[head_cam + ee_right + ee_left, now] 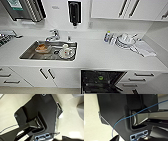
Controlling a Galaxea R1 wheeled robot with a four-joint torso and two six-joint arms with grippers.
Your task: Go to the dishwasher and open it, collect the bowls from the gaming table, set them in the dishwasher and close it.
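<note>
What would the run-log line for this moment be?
view: kitchen counter | dishwasher: open, green bowl on rack | sink: holds dishes | grippers: state unclear

Both wrist views look along the robot's own dark plate toward pale floor. Across the left arm's plate runs a thin blue cable. The right arm's plate carries a jointed bar.
</note>
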